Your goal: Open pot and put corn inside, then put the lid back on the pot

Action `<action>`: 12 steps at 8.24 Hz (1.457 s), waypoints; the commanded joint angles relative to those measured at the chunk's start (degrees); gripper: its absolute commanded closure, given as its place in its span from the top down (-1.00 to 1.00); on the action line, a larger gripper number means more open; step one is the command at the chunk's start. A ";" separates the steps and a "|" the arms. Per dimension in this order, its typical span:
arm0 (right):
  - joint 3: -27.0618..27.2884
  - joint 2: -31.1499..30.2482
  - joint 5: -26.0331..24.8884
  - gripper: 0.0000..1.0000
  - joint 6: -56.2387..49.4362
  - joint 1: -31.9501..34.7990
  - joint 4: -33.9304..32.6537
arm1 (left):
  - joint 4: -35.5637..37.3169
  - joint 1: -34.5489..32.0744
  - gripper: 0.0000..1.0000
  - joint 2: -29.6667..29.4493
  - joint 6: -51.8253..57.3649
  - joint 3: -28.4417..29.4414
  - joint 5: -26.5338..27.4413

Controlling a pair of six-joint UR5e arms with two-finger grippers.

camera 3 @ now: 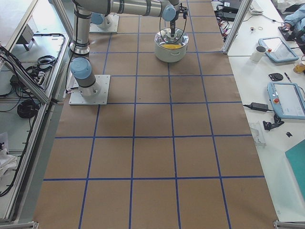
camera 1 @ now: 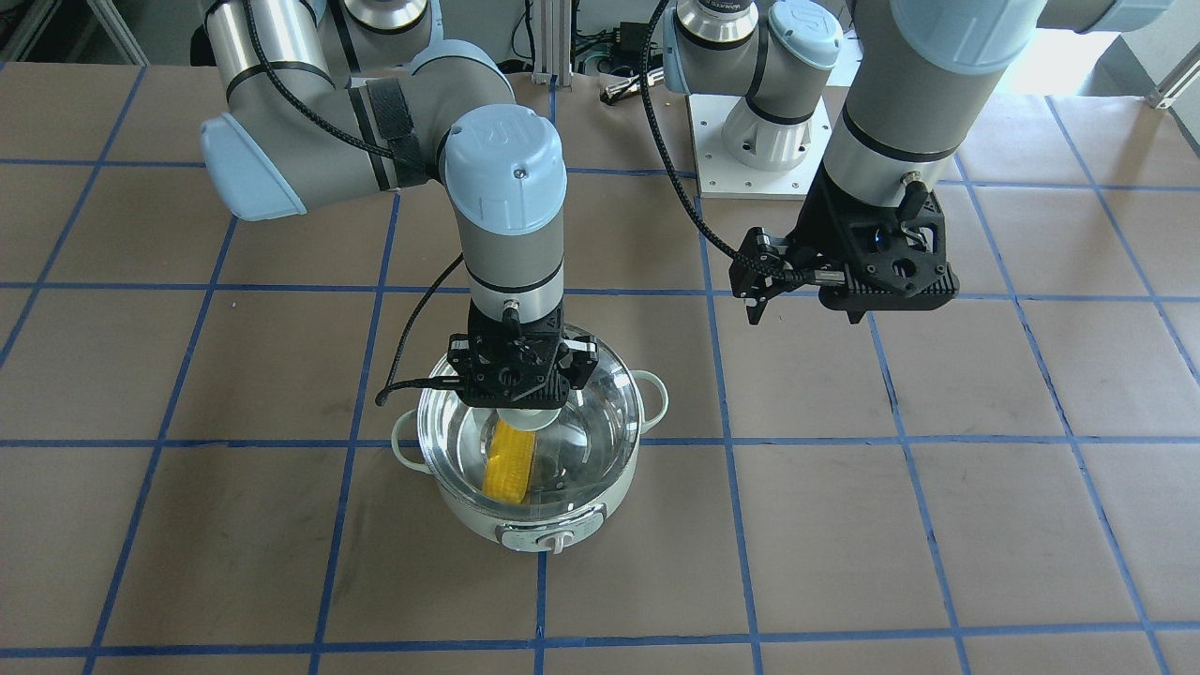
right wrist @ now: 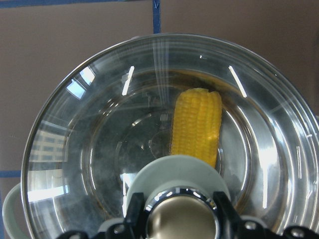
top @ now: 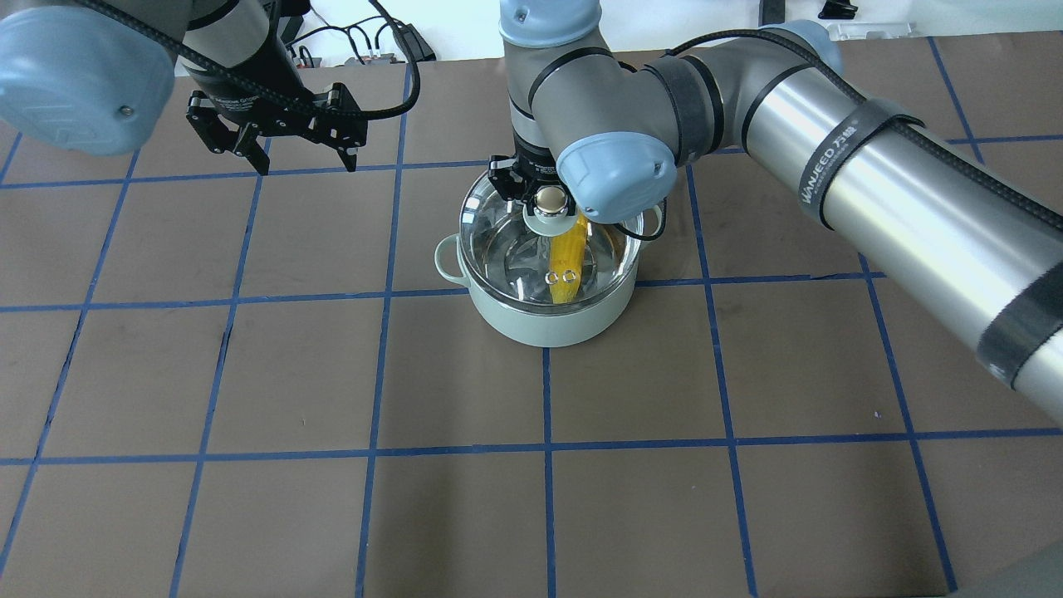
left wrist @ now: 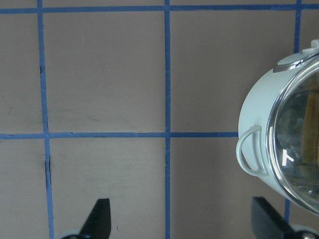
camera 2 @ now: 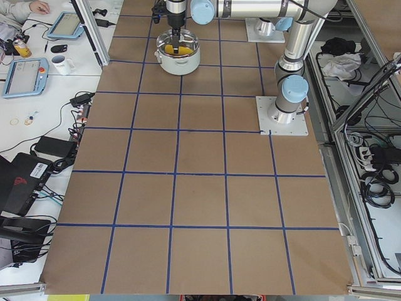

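Lid [right wrist: 99, 149] (apparently seated) gripped; right gripper [right wrist: 179, 215] points down

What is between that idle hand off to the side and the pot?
Only bare brown table crossed by blue tape lines lies between the left hand and the pot. The overhead view shows it, and the left wrist view agrees.

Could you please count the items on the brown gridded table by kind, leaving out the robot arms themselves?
pot: 1
lid: 1
corn: 1
Total: 3
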 commanded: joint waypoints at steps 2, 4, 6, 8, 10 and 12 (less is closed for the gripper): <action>0.57 -0.09 0.05 -0.63 -0.17 0.17 0.28 | 0.00 0.00 1.00 -0.22 0.11 0.00 1.33; 0.57 -0.09 0.05 -0.63 -0.17 0.17 0.54 | 0.00 0.00 1.00 -0.31 0.11 0.00 1.60; 0.57 -0.44 0.22 -0.63 -0.17 0.17 0.45 | 0.00 0.00 1.00 -0.31 0.20 0.00 1.60; 0.74 -0.44 0.31 -0.63 -0.08 0.17 0.36 | 0.00 0.00 1.00 -0.22 0.20 0.00 1.52; 1.09 -0.44 0.31 -0.63 -0.25 0.17 0.36 | 0.00 0.00 1.00 -0.22 0.20 0.00 1.52; 1.18 -0.44 0.31 -0.62 -0.26 0.17 0.36 | 0.00 0.00 1.00 -0.22 0.20 0.00 1.52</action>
